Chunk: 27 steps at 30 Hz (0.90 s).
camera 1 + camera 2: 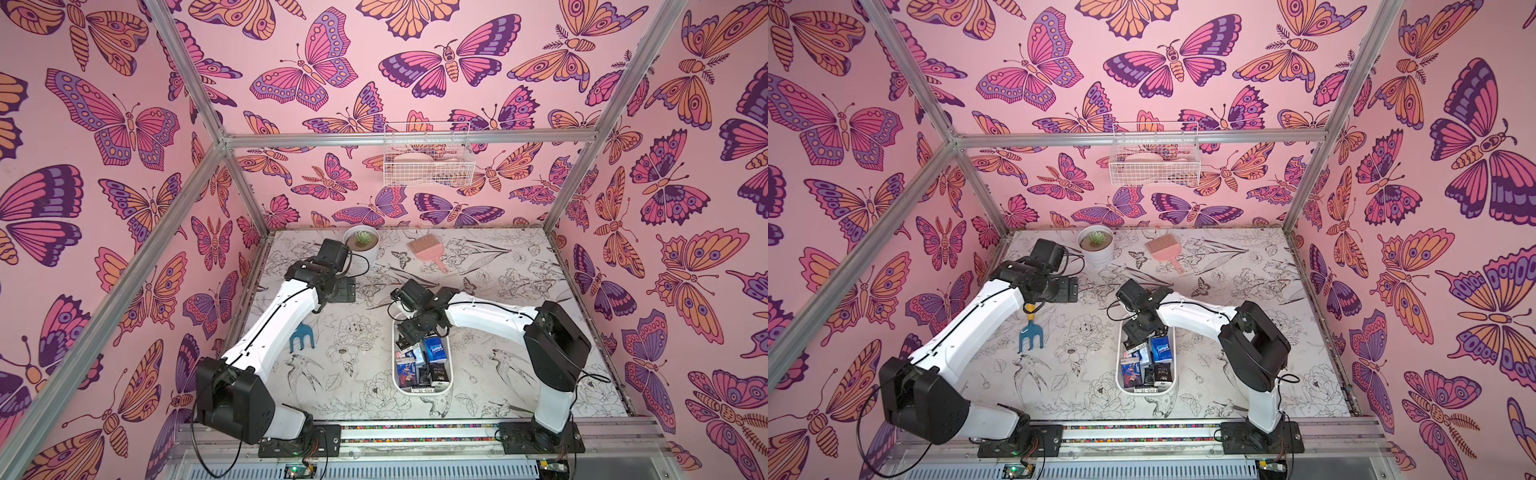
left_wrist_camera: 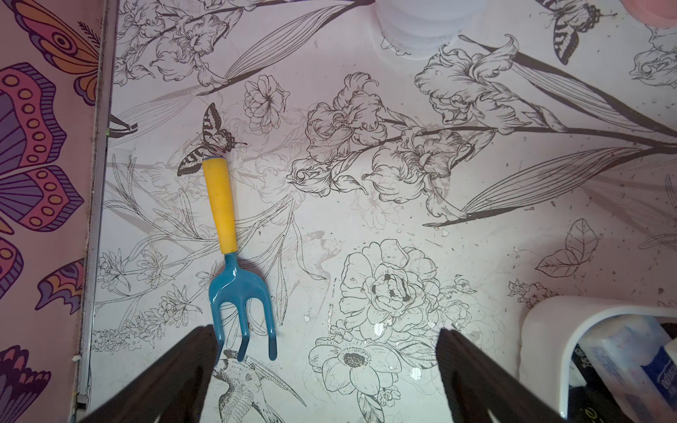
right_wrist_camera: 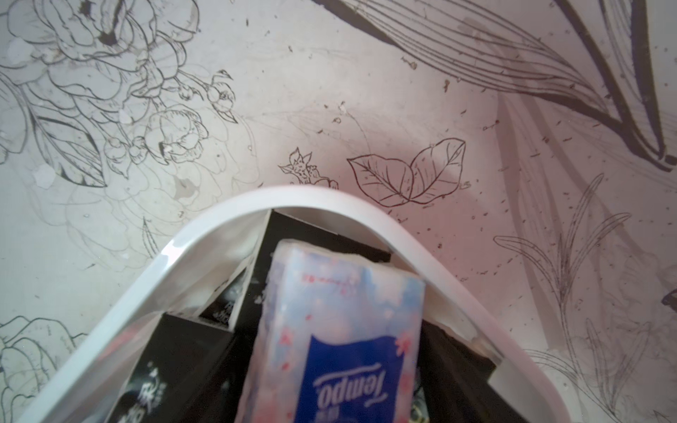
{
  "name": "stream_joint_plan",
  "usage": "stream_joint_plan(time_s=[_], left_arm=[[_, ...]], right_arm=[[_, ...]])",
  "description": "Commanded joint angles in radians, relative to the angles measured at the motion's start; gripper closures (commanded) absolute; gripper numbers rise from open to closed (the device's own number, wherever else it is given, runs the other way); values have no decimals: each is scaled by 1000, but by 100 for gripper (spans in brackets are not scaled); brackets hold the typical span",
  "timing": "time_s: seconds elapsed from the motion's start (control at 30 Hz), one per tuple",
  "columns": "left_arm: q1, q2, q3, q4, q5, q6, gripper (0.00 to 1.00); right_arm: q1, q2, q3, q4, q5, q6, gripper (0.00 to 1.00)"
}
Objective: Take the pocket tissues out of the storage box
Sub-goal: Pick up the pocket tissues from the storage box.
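The white storage box [image 1: 422, 390] [image 1: 1144, 392] lies at the table's front centre and holds several pocket tissues, mostly black, with a blue packet [image 1: 434, 351] [image 1: 1160, 348] on top. My right gripper [image 1: 411, 336] [image 1: 1142, 332] reaches down into the box's far end. In the right wrist view, a white-blue packet [image 3: 348, 311] fills the gap of the right gripper [image 3: 337, 366], with a dark finger against each side, just inside the box rim [image 3: 293, 197]. My left gripper [image 1: 347, 289] [image 2: 328, 340] hangs open over bare table, left of the box [image 2: 542, 322].
A blue garden fork with a yellow handle [image 1: 300, 336] [image 2: 227, 256] lies under the left arm. A white plant pot [image 1: 361, 243] and a pink brush [image 1: 424, 249] stand at the back. A wire basket [image 1: 428, 160] hangs on the rear wall.
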Motion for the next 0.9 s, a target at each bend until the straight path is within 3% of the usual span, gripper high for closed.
stream_joint_plan(time_s=[0.0,0.3,0.53,0.7,0.87], left_arm=[[-6,-28,-8,-30,2,-9,0],[-10,-26,4,-28,12,-23,0],[-16,-34,11,-28,19,-26,0],[-24,-49,5,-29,20,-28,0],[-30,-58,1,-28,36,-38,0]], right_arm=[[4,5,19,-21,2,18,37],[4,-89,5,-20,27,43,54],[-19,-183,-4,-27,67,60,54],[-163,-232,-51,0,144,32,52],[-330,-168,-143,211,270,-14,48]])
